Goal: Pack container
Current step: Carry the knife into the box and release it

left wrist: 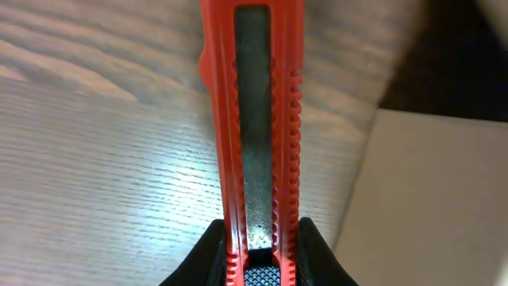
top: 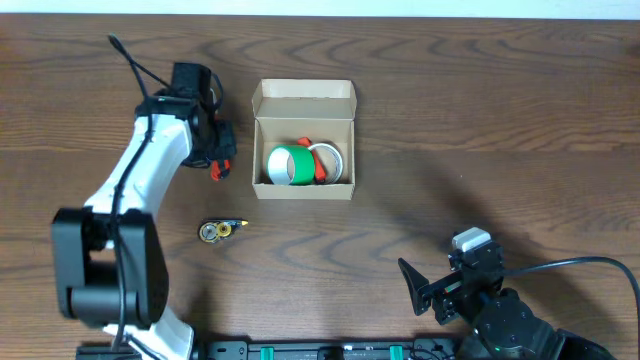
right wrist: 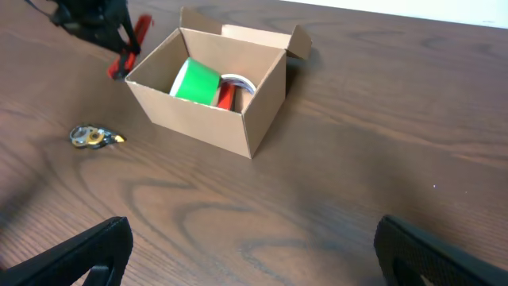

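Clamped in the left pincer, a red utility knife fills the left wrist view. Its ridged body is gripped on both sides by the black fingers and is seen running straight away from them over the wooden table. Whether the knife touches the table cannot be told.

Just to the right of the left pincer, the container is shown standing upright on the table, with its flap lid folded back on the far side and its top open. Three items are seen inside it:
- a green tape roll, lying on the side nearer the left pincer
- a white tape roll, lying beside it on the farther side
- a red object, wedged between the two and too hidden to be named

Behind the left pincer, toward the robot's base, a small yellow tape dispenser is found lying on the table, apart from the container.

The right pincer is held well above the table with its fingers spread wide and nothing between them. From it, the container is seen ahead and to the left, well apart.
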Available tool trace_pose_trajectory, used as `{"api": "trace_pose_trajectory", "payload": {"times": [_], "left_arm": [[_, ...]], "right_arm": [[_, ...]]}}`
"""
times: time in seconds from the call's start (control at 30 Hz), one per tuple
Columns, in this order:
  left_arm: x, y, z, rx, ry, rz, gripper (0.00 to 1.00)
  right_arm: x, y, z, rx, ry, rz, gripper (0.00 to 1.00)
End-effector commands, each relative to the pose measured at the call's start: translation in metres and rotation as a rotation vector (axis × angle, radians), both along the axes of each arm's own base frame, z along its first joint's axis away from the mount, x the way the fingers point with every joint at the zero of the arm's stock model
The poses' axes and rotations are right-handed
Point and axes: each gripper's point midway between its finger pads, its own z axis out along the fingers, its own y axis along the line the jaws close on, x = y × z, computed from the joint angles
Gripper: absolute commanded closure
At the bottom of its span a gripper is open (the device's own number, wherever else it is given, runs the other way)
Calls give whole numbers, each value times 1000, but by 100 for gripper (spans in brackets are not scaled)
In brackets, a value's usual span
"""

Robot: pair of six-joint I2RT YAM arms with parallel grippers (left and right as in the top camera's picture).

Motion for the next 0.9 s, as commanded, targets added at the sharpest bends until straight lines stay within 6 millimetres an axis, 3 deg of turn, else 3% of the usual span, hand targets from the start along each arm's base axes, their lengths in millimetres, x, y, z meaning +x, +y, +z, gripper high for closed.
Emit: {"api": "trace_pose_trajectory", "payload": {"times": [0.0, 0.23, 0.4, 0.67, 0.87], "left_arm": [[2, 2, 30, 12, -76, 10, 94], [-2, -11, 67, 6, -170, -22, 94], [-6, -42, 78, -4, -199, -98, 94], [-25, -116, 83, -26, -213, -279, 92], [-40, -152, 65, -15, -179, -395, 91]], "right_arm": [[1, -2, 0, 7, -1, -16, 1], [1, -2, 0, 7, -1, -16, 1], [1, -2, 0, 7, -1, -16, 1], [1, -2, 0, 7, -1, -16, 1], [1, -2, 0, 7, -1, -16, 1]]}}
